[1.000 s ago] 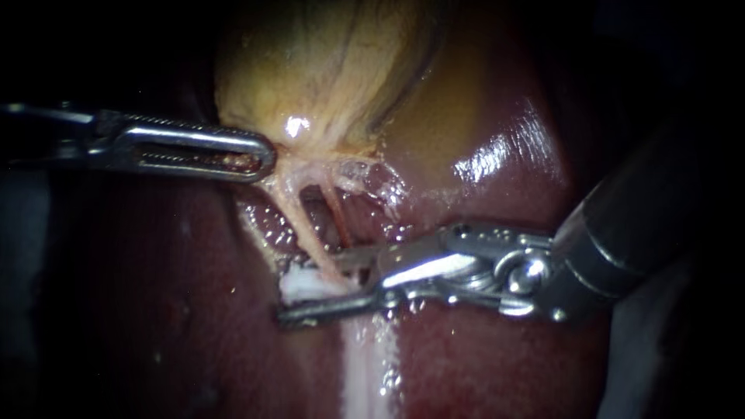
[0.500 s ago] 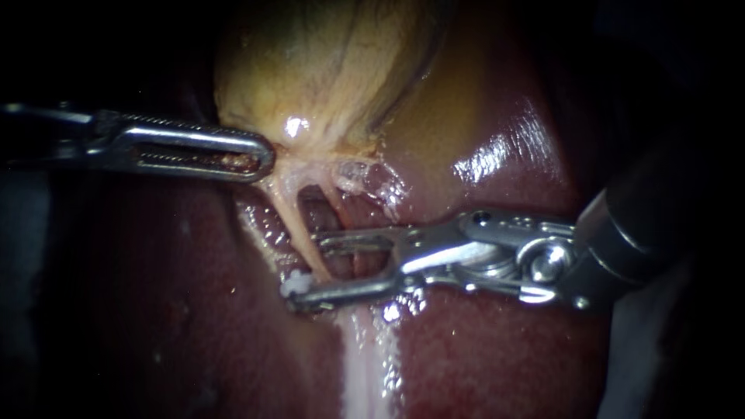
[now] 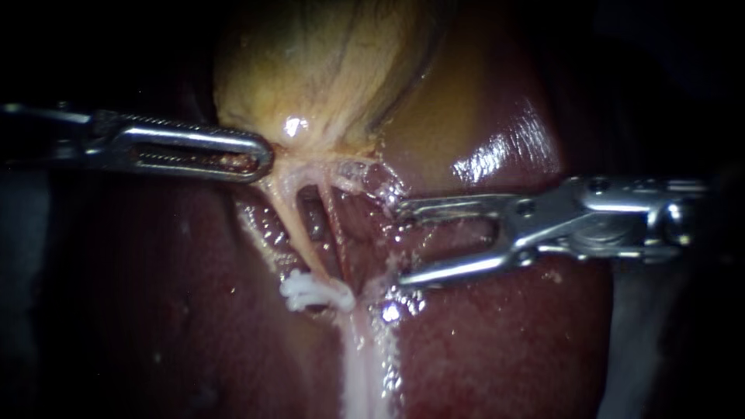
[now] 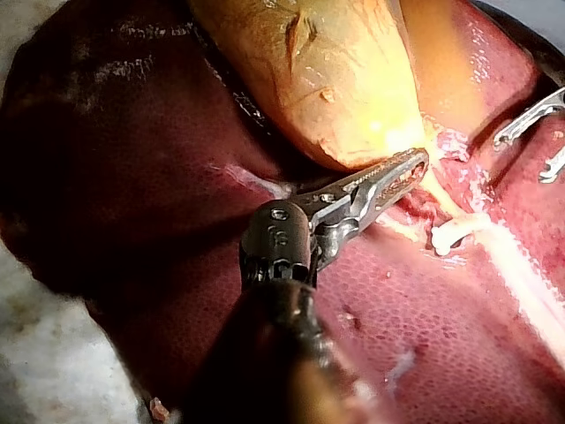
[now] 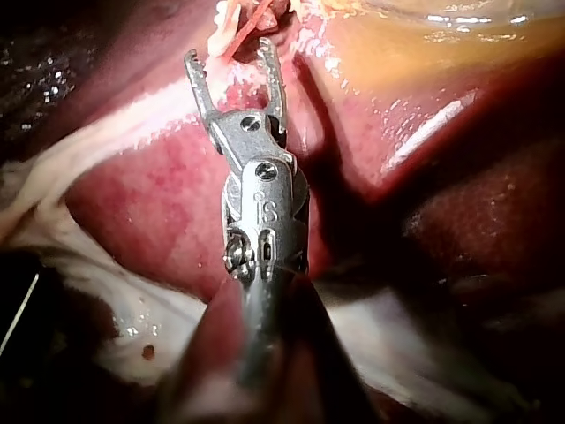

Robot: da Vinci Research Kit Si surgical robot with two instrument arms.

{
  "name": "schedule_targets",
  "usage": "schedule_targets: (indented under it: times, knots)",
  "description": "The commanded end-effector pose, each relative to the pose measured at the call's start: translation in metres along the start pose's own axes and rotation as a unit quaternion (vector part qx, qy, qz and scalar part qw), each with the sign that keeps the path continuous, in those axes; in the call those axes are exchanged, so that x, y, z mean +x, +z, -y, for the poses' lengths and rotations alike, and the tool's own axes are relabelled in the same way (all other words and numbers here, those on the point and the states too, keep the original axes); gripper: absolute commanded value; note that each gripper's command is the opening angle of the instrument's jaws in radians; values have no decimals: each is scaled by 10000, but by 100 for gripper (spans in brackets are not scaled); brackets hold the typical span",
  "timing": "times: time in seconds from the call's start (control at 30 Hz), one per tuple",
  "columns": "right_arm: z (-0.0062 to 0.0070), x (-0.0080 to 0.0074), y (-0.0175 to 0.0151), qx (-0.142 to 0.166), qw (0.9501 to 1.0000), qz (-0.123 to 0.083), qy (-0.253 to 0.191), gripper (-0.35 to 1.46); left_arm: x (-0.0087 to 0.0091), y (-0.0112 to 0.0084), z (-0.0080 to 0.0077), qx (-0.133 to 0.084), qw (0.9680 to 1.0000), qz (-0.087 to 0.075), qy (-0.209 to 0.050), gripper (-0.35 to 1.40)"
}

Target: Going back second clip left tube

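A white clip [image 3: 314,293] sits across the lower end of the pale left tube [image 3: 297,229]; a thinner reddish tube [image 3: 335,233] runs beside it. My right instrument [image 3: 402,243] stands to the right of both tubes, jaws open and empty, clear of the clip. In the right wrist view its open jaws [image 5: 229,55] point at the tubes [image 5: 243,19] just ahead. My left instrument [image 3: 260,159] is shut on the gallbladder [image 3: 326,70] at its narrow lower end, holding it taut. The left wrist view shows those jaws [image 4: 408,168] at the gallbladder's [image 4: 335,79] edge, the clip [image 4: 450,234] beyond.
Dark red liver [image 3: 497,341] surrounds the tubes, wet and glistening. A pale strip of tissue [image 3: 361,365] runs down from the clip. In the left wrist view the tips of my right instrument [image 4: 538,132] show beyond the clip.
My right instrument has drawn back to the right, away from the left tube, with its jaws open wider. The white clip stays on the tube. The left instrument has not moved.
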Motion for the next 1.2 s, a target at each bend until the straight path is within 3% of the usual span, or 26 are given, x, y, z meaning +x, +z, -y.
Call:
schedule_targets:
  times: [0.03, 0.4, 0.73, 0.93, 1.2]
  knots:
    - [-1, 1, -4, -6, 10000, 0, -36, 49, 0, 1, 0, 3, 10000, -1, -1, -35]
    - [4, 1, -19, 35, 10000, 5, -33, 49, 4, 11, 7, 21, 10000, -13, -4, -35]
    - [7, 2, -20, 41, 10000, 6, -35, 49, -5, 52, 36, 104, 9999, -26, 79, -35]
    - [9, 2, -20, 45, 10000, 6, -36, 49, -12, 73, 41, 77, 9999, 47, 48, -35]
    - [10, 2, -20, 46, 10000, 6, -36, 49, -15, 81, 42, 53, 9999, 82, 30, -35]
